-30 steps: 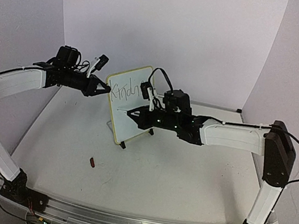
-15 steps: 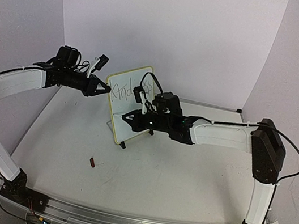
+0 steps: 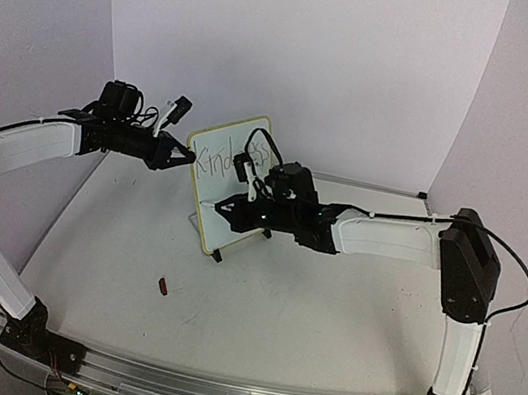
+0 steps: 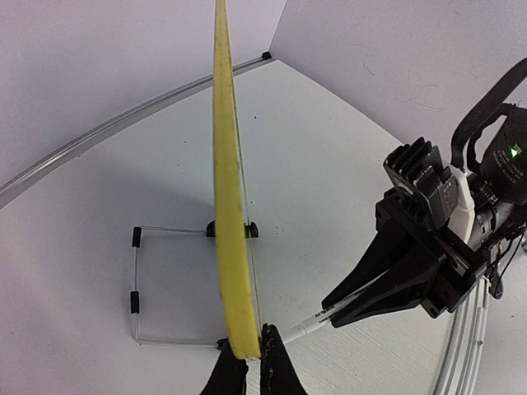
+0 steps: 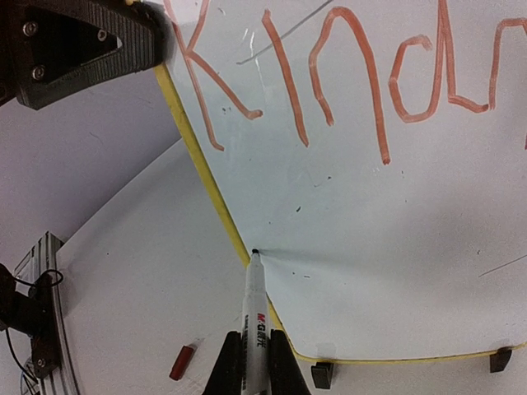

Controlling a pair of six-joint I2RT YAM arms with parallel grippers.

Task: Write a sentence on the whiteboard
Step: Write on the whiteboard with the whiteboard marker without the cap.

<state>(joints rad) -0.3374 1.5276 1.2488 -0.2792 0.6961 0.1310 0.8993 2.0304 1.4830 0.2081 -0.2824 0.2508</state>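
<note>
left pincer (image 4: 247, 364) clamped on the whiteboard (image 4: 227, 164) edge, right pincer (image 5: 254, 344) grasping a marker (image 5: 254, 300), tip on the board just ahead (orange writing (image 5: 329, 82) higher up)

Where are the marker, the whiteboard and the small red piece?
marker (image 5: 254, 317): right wrist view, white barrel.
whiteboard (image 5: 370, 247): right wrist view, bare face.
small red piece (image 3: 164, 287): top external view, its middle.
</note>
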